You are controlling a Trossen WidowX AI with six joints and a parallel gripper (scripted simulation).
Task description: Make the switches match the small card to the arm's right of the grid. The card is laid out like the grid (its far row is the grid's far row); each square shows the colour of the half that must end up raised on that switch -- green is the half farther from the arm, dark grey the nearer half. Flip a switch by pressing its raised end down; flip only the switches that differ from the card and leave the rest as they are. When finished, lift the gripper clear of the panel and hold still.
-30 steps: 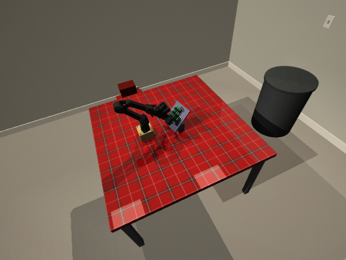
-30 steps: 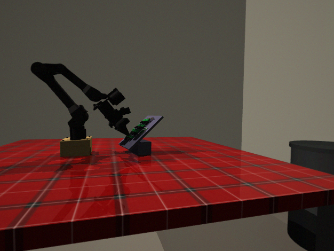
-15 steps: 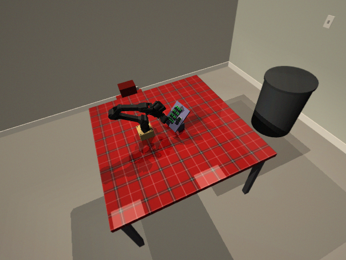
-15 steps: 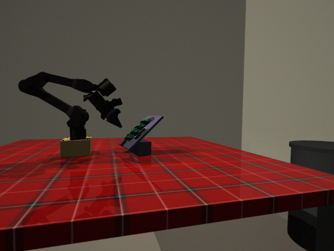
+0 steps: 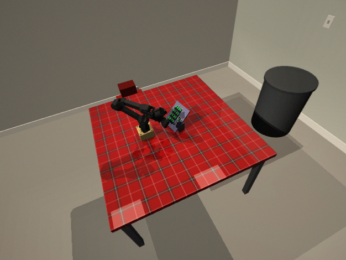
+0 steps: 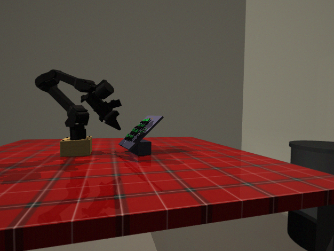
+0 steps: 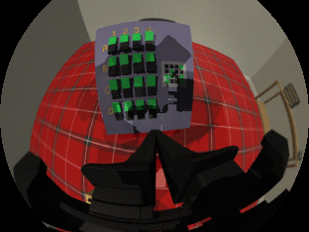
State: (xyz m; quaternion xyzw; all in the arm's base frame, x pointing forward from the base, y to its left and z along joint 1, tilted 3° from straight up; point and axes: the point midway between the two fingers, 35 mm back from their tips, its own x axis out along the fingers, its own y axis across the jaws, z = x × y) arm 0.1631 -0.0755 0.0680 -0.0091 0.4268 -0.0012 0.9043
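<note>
My arm [image 5: 127,107] [image 6: 62,98] rises from a tan base block [image 5: 146,136] [image 6: 76,148] on the worktop [image 5: 178,160] [image 6: 161,186] [image 7: 64,144], which is covered in a red plaid. Seen from the exterior, the lower link leans back, away from the panel [image 5: 185,110] [image 6: 159,118] [image 7: 174,34], up to a high elbow. From the elbow, the forearm runs forward and slightly down to the wrist. Past the wrist, the arm pitches steeply downward and forward, and my tool [image 5: 165,123] [image 6: 119,128] [image 7: 154,132] points obliquely toward the lower part of the panel.

Condition of the tool: closed, fingertips together, nothing between them. In the exterior view the tips stand apart from the panel, on the arm's side of it, above the worktop and near the panel's low edge. No contact with any switch is observed.

The panel is mounted at a slant on a dark support block [image 5: 181,126] [image 6: 144,148], its near edge low and its far edge raised. It carries a grid of switches [image 5: 175,113] [image 6: 137,128] [image 7: 133,74] in green and dark grey, four rows marked A to D and four columns marked 1 to 4. The small card [image 5: 179,119] [image 7: 173,74] lies on the panel beside the grid, to the arm's right. Shadow crosses the card and part of row D; their individual colours cannot be read with certainty.
</note>
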